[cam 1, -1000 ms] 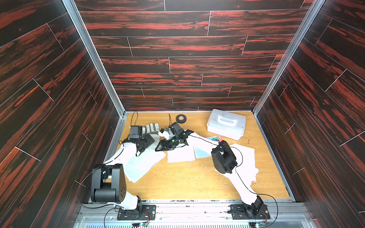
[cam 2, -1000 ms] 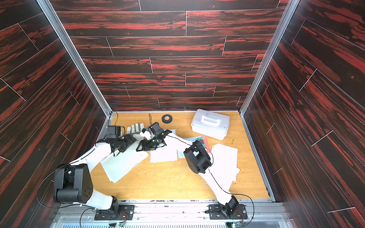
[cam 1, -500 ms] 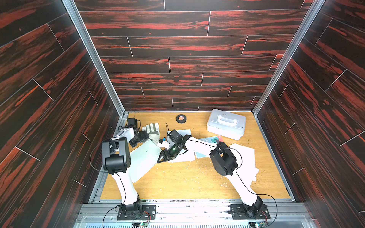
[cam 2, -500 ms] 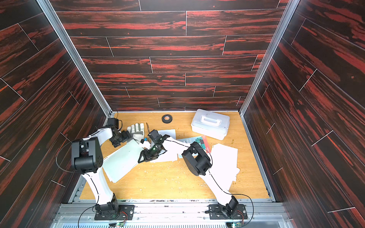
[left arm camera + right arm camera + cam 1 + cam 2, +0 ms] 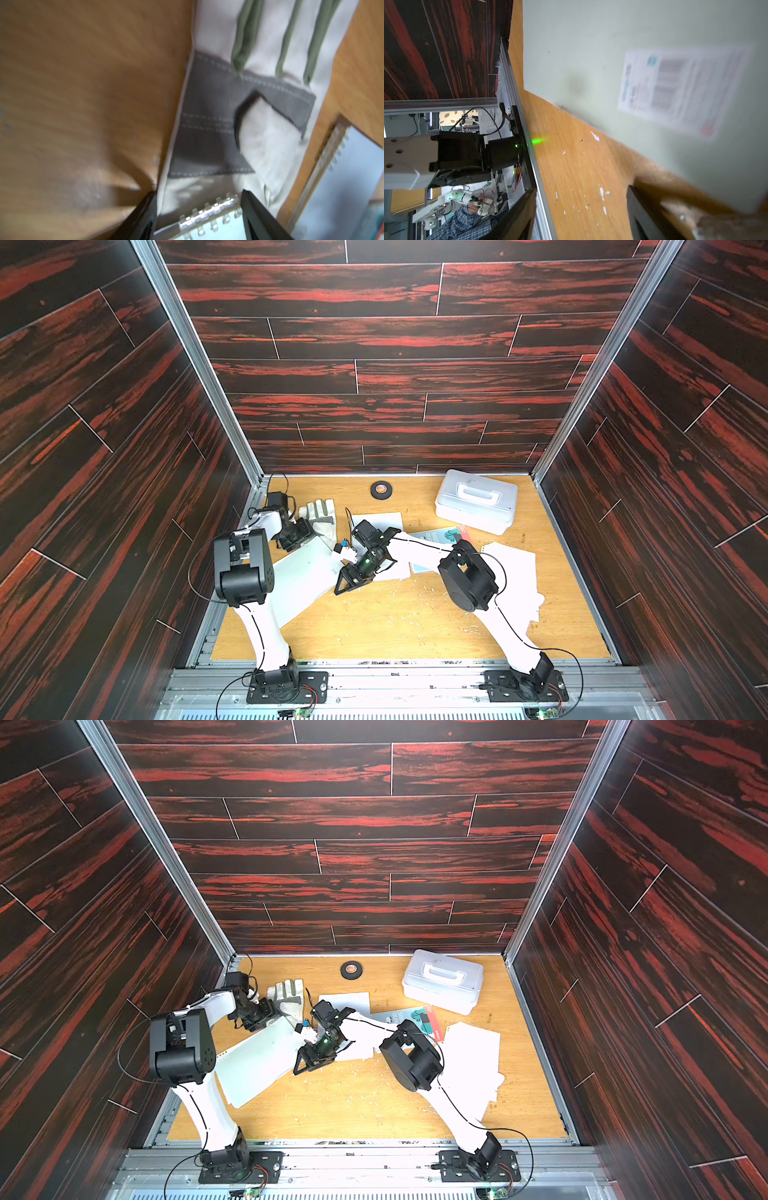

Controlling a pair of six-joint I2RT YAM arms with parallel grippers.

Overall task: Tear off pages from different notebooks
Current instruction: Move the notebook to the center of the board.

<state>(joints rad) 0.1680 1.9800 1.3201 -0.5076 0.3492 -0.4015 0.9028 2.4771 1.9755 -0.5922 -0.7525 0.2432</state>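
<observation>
- The left gripper (image 5: pixel 198 191) is straddling the spiral corner of the pale green notebook (image 5: pixel 303 578) beside the glove (image 5: pixel 322 516), its jaws standing apart
- The right gripper (image 5: pixel 345 587) is sitting just beside that notebook's edge, jaws spread wide over the table (image 5: pixel 395 626), gripping nothing
- Torn pages (image 5: pixel 515 572) are lying heaped on the table's right side, near the small teal notebook (image 5: pixel 446 535)

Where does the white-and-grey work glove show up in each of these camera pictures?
A top view: work glove at the table's back left.
A top view: work glove in the same spot.
Left wrist: work glove fills the middle.
Right wrist: not in it.
Shared landmark: the pale green notebook, beside the glove's cuff, seen in all four views.
</observation>
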